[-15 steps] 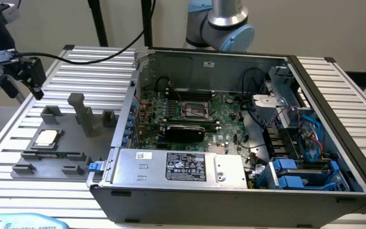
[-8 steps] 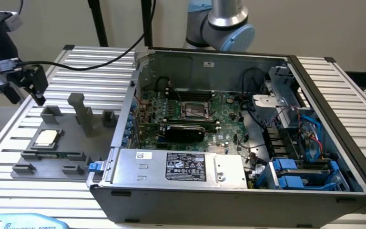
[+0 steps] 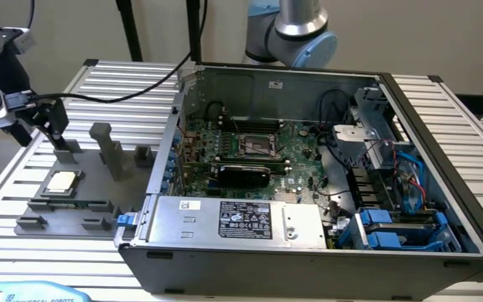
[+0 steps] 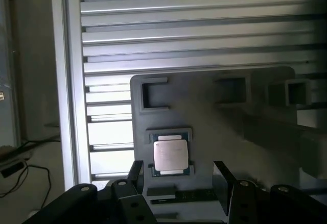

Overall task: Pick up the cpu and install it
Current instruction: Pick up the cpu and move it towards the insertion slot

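While the cpu (image 4: 171, 155) lies in its grey tray (image 3: 107, 189) on the counter (image 3: 57, 251), we see the gripper (image 4: 179, 180) hanging over that tray, jaws wide apart, holding nothing.

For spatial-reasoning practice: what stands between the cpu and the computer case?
In the exterior view, a tall grey post and a shorter block stand on the tray, between the cpu and the case.

place: pretty sure it's a robotics lab, some test rig | giveaways: slatted aluminium table (image 3: 468, 126), opened-up computer case (image 3: 309, 267) with the motherboard (image 3: 300, 146) bare, grey fixture tray (image 3: 99, 189) beside it, robot arm (image 3: 296, 28) standing behind | wall (image 3: 417, 38): plain, beige-ish
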`<move>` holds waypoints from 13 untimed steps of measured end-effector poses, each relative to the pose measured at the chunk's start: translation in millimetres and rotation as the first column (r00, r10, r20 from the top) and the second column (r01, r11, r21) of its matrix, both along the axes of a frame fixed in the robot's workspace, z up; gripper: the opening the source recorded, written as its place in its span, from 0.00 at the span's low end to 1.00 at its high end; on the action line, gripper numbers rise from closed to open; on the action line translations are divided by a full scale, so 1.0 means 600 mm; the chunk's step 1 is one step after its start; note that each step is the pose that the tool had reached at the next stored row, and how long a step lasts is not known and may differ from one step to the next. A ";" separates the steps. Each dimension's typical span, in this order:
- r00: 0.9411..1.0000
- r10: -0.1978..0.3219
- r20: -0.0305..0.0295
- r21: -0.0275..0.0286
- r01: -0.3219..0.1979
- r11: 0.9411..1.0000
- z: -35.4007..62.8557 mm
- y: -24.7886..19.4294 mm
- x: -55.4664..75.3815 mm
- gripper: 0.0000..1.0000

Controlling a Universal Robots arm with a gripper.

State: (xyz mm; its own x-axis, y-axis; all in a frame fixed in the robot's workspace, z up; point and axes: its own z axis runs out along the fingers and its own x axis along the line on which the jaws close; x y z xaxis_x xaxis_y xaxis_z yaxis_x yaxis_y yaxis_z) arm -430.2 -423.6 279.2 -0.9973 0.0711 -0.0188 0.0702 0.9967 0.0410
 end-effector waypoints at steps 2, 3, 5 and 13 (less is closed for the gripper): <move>1.000 0.000 0.000 0.000 0.000 1.000 -0.006 -0.0043 0.002 0.65; 1.000 0.000 0.000 0.000 0.000 1.000 -0.009 -0.0065 0.003 0.65; 1.000 0.000 0.000 0.000 0.000 1.000 -0.015 -0.0110 0.005 0.65; 1.000 0.000 0.000 0.000 0.000 1.000 -0.039 -0.0220 0.009 0.65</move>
State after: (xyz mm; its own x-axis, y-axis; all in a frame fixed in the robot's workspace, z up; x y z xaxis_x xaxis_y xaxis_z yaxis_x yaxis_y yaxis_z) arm -424.9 -436.8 255.6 -0.9973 0.0711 -0.0188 0.0703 0.9967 0.0410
